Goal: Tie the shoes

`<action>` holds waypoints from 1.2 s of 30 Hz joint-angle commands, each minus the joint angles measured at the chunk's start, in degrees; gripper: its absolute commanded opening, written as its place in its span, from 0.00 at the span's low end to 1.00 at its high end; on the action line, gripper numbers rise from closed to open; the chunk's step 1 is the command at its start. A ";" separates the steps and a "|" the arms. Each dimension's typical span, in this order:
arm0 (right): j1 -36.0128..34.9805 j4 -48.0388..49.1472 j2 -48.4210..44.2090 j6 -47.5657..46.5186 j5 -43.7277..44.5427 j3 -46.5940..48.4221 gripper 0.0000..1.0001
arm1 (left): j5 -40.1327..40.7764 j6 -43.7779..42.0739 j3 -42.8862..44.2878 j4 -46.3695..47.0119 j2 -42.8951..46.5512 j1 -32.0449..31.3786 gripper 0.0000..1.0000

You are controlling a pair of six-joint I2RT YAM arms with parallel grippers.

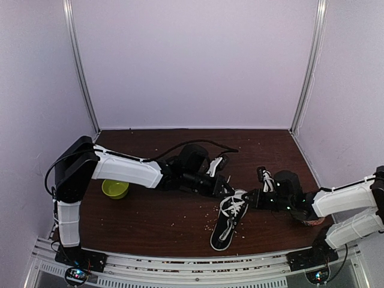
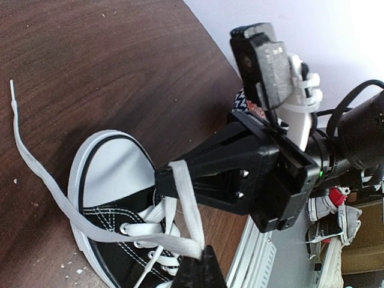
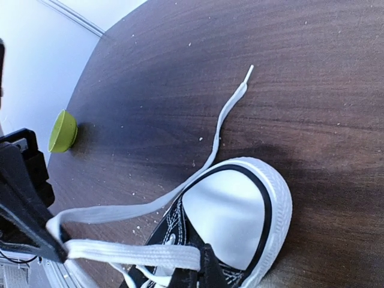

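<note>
A small green bowl (image 1: 115, 189) sits at the left of the bench (image 1: 150, 222), just near of the left arm's white forearm. Pale crumbs are scattered over the dark wood. The left claw (image 1: 228, 191) reaches to the bench's middle and is closed, pinching a fold of the white lace (image 3: 223, 120). The free end of the lace trails flat across the bench beyond the toe. The black sneaker (image 1: 230, 219) lies right of centre, heel toward the near edge. Its white toe cap is at the far end, between the tips of both claws, with the lacing in plain view from above. The right claw (image 1: 247, 198) is also closed on the lace, and a short strand runs between the two claws. A patterned cup (image 1: 309, 221) sits mostly hidden under the right arm.
</note>
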State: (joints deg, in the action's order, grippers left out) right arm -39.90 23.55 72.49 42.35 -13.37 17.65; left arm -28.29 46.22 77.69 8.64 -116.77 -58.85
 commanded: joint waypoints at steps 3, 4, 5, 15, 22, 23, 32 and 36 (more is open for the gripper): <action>-0.35 -15.55 -17.57 -5.69 7.44 0.44 0.00 | 0.25 0.26 1.37 1.51 1.15 0.49 0.00; -0.43 -18.41 -20.68 -6.76 7.10 0.95 0.00 | 0.17 0.46 1.45 1.50 1.15 0.49 0.00; -0.56 -21.17 -23.39 -7.69 6.48 1.24 0.00 | 0.18 0.64 1.54 1.27 1.03 0.49 0.00; -10.70 -25.14 -33.43 -7.36 1.08 4.02 0.00 | 0.89 2.24 2.58 -1.78 0.53 0.49 0.00; -17.68 -15.14 -25.91 -7.47 7.10 6.75 0.00 | 0.82 2.48 2.54 -2.72 0.46 0.49 0.00; -18.44 -13.32 -24.99 -7.83 8.13 6.88 0.00 | 0.74 2.50 2.63 -2.97 0.39 0.49 0.00; -21.61 -8.11 -21.69 -19.92 16.81 7.61 0.00 | 0.68 2.54 3.08 -4.00 0.05 0.49 0.00; -21.84 -7.38 -19.82 -25.13 18.30 5.96 0.00 | 0.20 3.12 3.20 -3.40 0.06 0.49 0.00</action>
State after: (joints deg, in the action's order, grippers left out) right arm -60.90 10.70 51.68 24.62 1.67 23.46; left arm -29.02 48.58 79.64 5.85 -116.77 -58.92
